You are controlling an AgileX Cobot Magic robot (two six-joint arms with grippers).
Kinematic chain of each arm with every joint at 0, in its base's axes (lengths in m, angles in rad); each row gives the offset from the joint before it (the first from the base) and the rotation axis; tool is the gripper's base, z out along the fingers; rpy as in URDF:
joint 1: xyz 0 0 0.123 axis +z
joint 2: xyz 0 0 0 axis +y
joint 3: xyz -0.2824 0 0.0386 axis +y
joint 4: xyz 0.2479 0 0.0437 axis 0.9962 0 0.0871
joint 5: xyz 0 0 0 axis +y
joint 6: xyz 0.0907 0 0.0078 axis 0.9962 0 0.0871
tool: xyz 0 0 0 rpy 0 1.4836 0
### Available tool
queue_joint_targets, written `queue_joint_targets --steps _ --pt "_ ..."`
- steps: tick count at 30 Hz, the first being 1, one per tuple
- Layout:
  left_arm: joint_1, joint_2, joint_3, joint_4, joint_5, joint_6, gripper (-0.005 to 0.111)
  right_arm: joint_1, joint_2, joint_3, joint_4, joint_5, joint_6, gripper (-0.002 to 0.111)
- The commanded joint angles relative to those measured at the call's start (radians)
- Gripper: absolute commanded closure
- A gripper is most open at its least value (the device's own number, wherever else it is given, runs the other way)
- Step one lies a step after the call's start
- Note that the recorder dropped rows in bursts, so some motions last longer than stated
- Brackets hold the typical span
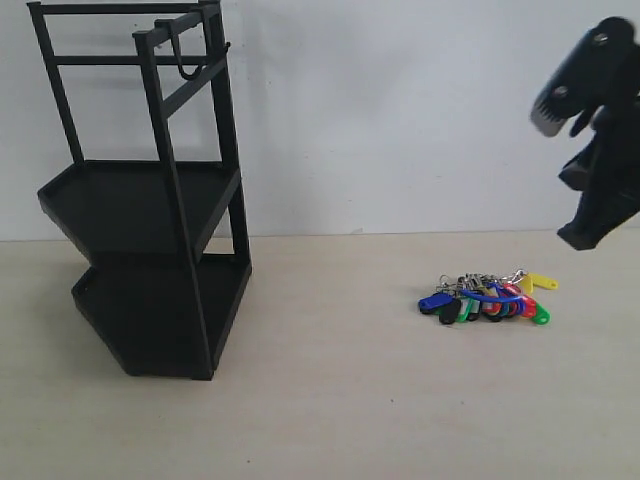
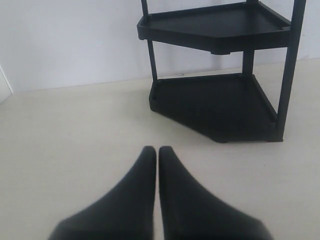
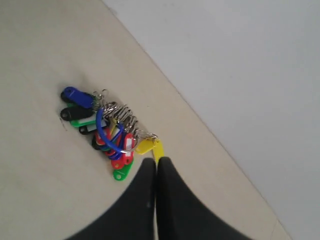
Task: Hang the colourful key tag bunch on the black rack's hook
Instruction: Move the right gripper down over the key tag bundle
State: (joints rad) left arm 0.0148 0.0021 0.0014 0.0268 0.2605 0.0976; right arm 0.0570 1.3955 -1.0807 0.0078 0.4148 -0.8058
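Note:
The colourful key tag bunch [image 1: 487, 298] lies flat on the table right of centre, its blue loop on top of the tags. In the right wrist view the bunch [image 3: 107, 131] sits just beyond my right gripper [image 3: 156, 161], which is shut and empty, raised off the table. In the exterior view that gripper [image 1: 583, 236] hangs above and to the right of the bunch. The black rack [image 1: 160, 205] stands at the left, and the hook [image 1: 190, 66] hangs from its top bar. My left gripper [image 2: 157, 150] is shut and empty, well above the table, facing the rack [image 2: 215, 97].
A white wall runs behind the table. The pale tabletop [image 1: 340, 400] stretches between the rack and the bunch. The left arm does not show in the exterior view.

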Motion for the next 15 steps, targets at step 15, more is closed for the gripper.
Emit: queue_joint_targets --steps 15 --pt "-0.001 -0.002 -0.001 -0.003 -0.006 -0.001 0.102 0.312 0.528 -0.164 -0.944 0.211 0.648 0.108"
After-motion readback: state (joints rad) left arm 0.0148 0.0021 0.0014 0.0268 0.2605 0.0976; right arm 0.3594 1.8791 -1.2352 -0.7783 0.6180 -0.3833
